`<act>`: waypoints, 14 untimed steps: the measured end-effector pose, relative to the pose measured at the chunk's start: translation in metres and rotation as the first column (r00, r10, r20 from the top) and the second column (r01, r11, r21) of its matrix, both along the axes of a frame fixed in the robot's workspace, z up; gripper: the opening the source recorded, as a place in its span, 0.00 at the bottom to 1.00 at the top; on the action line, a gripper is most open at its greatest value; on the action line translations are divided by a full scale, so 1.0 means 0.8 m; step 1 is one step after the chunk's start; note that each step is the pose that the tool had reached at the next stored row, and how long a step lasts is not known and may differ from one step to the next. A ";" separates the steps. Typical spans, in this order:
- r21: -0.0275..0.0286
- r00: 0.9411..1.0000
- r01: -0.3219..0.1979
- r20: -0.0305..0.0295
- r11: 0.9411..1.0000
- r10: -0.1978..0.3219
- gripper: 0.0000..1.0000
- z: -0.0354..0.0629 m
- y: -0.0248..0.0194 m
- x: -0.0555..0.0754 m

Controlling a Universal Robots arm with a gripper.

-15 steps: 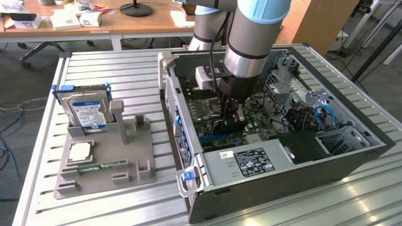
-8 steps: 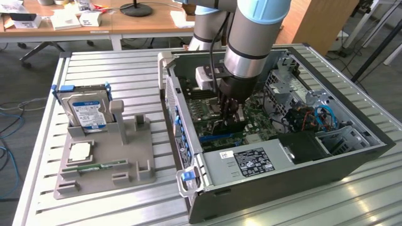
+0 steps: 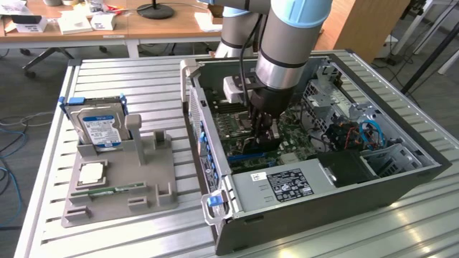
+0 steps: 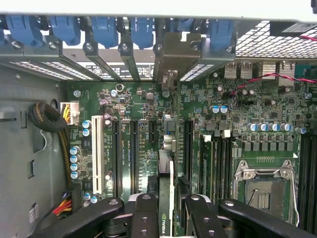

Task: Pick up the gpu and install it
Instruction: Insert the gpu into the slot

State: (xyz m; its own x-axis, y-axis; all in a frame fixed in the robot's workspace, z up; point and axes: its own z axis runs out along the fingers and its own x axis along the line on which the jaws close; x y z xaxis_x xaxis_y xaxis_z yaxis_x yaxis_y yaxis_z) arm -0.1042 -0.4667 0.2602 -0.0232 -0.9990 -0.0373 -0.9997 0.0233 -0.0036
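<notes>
Tool [image 3: 263, 134] on the grey arm hangs inside the open computer case [image 3: 337, 185], which lies on its side on the slatted metal counter [image 3: 129, 80], right of centre in the exterior view. Its black fingers [image 4: 146, 215] are pressed against both faces of the gpu [image 4: 171, 191], pinching the card so it stands on edge over the green motherboard [image 4: 129, 99]. In the wrist view the card is a thin strip running between the long black expansion slots [image 4: 133, 153], with a white slot [image 4: 97, 156] further to one side. The card's silver bracket [image 4: 173, 62] sits at the case's rear wall among the row of blue clips [image 4: 104, 29]. Whether the card's edge is fully down in a slot cannot be told.

The empty CPU socket [image 4: 262, 191] lies beside the slots, apart from the card. At the lower middle of the exterior view, the labelled power supply [image 3: 280, 185] fills the case's near corner. On the exterior view's left, a grey holder [image 3: 118, 196] carries a blue-labelled hard drive [image 3: 100, 126] upright, a processor chip [image 3: 92, 173] and a green RAM stick [image 3: 107, 190], all well apart from the case.
</notes>
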 end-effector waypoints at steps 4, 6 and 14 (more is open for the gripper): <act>0.000 1.000 0.000 0.000 1.000 0.000 0.26 0.000 0.0000 0.000; 0.000 1.000 0.000 0.000 1.000 0.000 0.26 0.000 0.0000 0.000; 0.000 1.000 0.015 0.000 1.000 -0.015 0.26 -0.001 0.0001 -0.001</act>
